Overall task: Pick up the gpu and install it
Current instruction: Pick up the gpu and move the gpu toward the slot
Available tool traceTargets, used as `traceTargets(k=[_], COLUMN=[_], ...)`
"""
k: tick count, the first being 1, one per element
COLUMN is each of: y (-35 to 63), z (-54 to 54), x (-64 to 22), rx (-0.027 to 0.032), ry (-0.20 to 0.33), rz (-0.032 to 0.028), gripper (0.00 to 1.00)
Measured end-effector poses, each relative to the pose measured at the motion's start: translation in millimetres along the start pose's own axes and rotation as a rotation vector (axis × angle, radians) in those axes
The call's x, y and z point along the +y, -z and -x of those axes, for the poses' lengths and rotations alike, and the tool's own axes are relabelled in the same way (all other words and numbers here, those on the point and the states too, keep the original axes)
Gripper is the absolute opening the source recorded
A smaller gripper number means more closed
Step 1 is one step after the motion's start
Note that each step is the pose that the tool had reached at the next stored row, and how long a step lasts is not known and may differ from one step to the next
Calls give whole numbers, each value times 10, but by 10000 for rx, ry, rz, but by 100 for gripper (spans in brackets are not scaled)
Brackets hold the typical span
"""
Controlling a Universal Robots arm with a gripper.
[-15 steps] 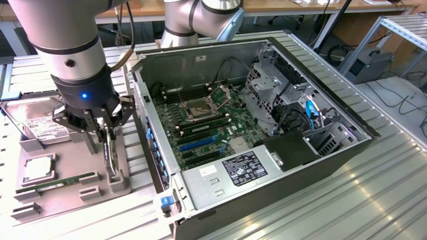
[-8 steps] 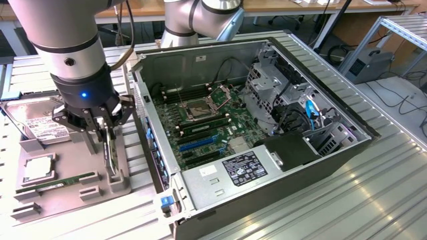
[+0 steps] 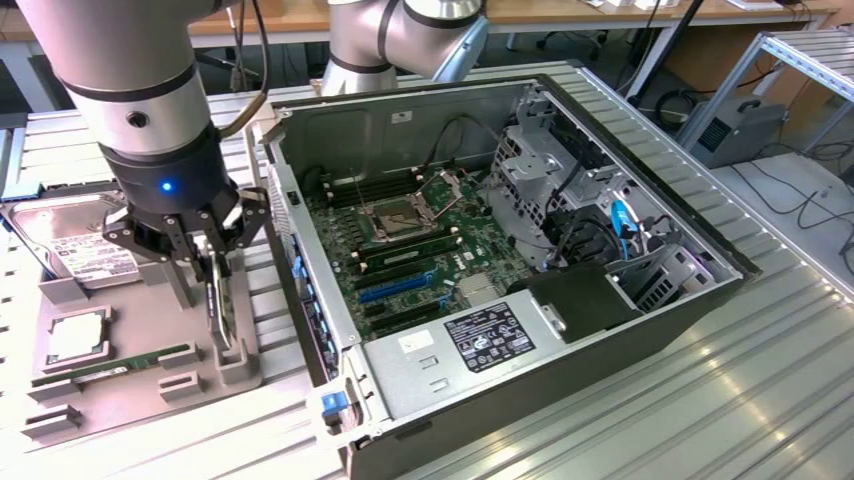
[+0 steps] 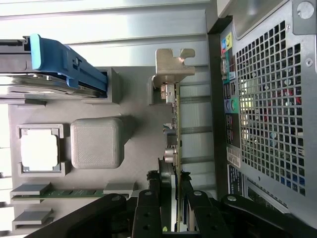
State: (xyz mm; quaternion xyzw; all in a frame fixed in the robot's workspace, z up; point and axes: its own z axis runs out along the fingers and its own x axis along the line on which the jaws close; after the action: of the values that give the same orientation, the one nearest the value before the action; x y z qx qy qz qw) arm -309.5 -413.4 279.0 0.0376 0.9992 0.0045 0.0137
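Black two-fingered gripper [image 3: 214,262] clamps its fingers on the thin green, silver-bracketed gpu [image 3: 230,325] standing upright in a grey plastic tray [image 3: 134,390], nine o'clock of the open metal computer case [image 3: 667,322] in the exterior view.

No text, brand or number is legible. Labels carry print too small to read:
- black label [image 3: 487,337] with white print, on the power supply [image 3: 416,368] inside the computer case [image 3: 694,315]
- white label [image 3: 96,262], on the hard drive [image 3: 51,222] beside the case
- white sticker [image 3: 399,117], on the case's inner wall
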Motion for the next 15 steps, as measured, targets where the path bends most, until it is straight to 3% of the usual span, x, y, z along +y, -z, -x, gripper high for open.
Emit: traceTargets(k=[15], y=[49], z=[1], x=[0], rx=[1], ry=[0], rz=[-1], gripper=[27])
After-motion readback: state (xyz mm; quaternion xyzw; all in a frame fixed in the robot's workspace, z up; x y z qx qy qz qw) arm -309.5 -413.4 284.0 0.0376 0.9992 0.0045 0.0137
